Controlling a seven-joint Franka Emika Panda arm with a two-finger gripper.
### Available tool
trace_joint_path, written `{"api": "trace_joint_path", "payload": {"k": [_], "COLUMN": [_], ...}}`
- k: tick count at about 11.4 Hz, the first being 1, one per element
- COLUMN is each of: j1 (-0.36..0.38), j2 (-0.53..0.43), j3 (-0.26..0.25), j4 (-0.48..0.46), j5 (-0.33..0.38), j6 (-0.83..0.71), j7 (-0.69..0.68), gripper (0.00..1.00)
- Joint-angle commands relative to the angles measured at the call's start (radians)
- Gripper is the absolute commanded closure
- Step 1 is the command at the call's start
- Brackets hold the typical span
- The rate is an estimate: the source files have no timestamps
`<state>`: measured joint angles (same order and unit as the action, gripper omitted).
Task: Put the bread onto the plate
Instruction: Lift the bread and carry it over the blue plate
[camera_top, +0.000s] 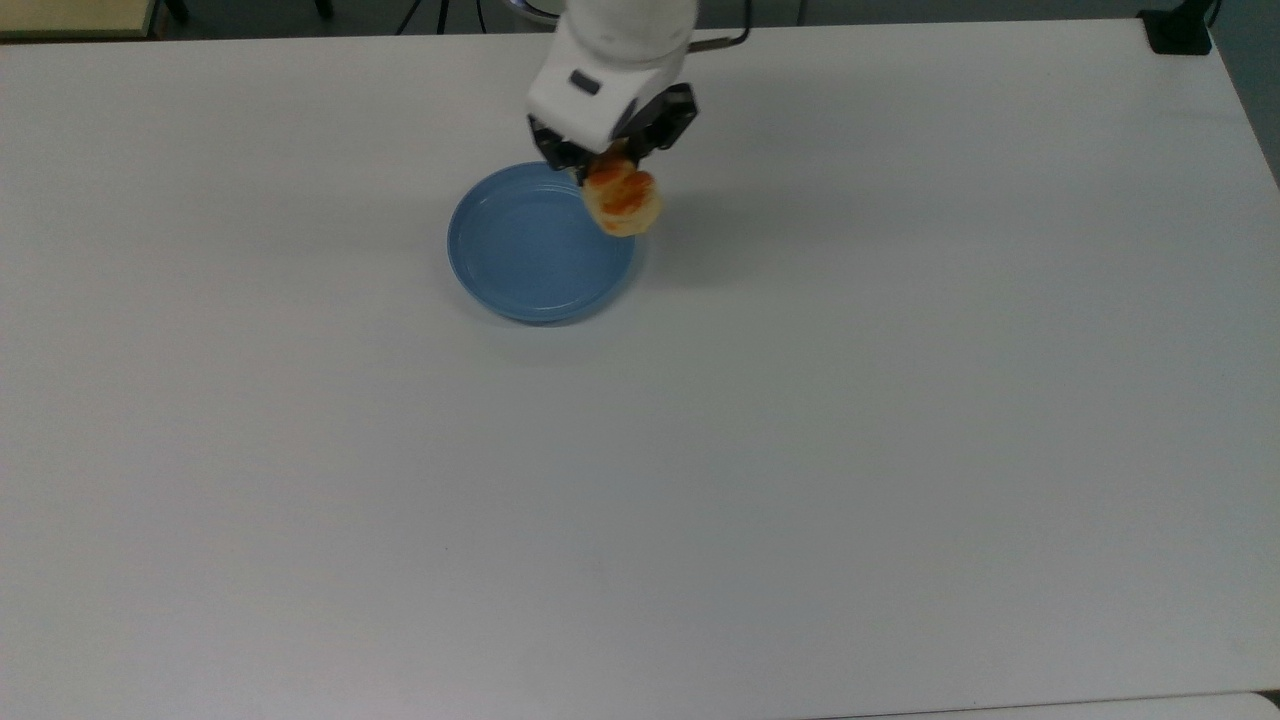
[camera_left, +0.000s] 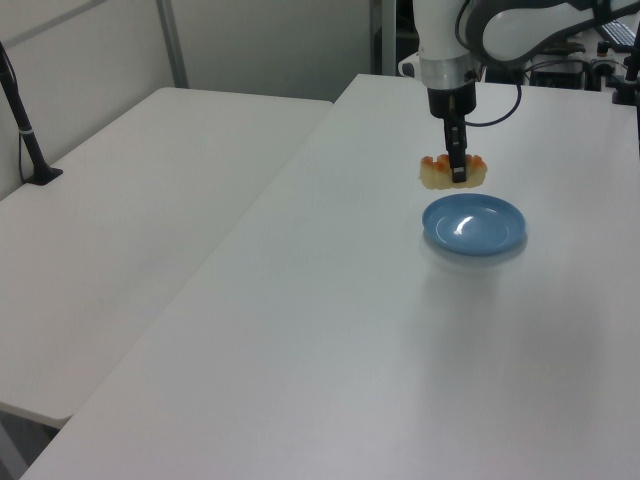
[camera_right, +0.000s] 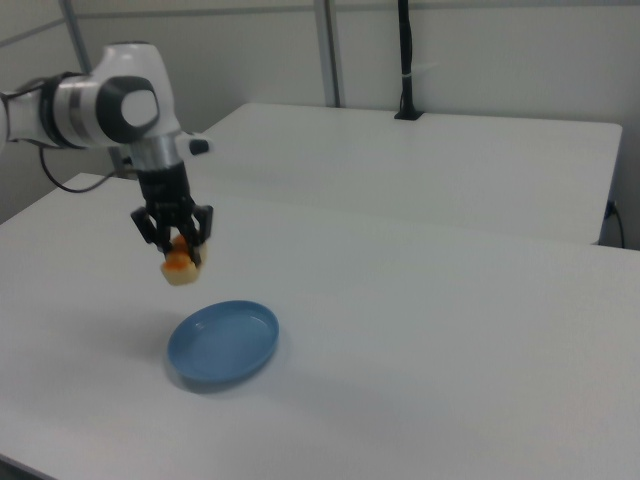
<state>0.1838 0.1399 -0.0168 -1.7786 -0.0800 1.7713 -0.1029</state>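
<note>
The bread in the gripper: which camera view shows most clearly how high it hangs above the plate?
The right view: the bread hangs clear above the plate. The left view shows a smaller gap, with the bread side-on. In the top view it overlaps the plate's rim, hiding height.

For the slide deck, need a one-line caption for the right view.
Franka gripper holds the bread in the air above the blue plate on the white table.
</note>
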Motion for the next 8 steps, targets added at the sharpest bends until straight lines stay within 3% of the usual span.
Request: {"api": "trace_joint_path", "payload": {"k": [1, 5, 6, 7, 8], "j1": [0.017, 0.02, 0.019, 0.014, 0.013], "j2": [0.021, 0.105, 0.107, 0.106, 0.099], "j3": [-0.084, -0.086, -0.086, -0.087, -0.089], "j4": [-0.108, -0.209, -0.22, -0.22, -0.214], "j5": [-0.001, -0.047, -0.053, -0.053, -0.052], "j6": [0.114, 0.266, 0.266, 0.266, 0.258], "j7": [-0.064, -0.061, -0.061, -0.055, -0.052], "gripper": [0.51, 0.38, 0.24, 0.0, 0.0]}}
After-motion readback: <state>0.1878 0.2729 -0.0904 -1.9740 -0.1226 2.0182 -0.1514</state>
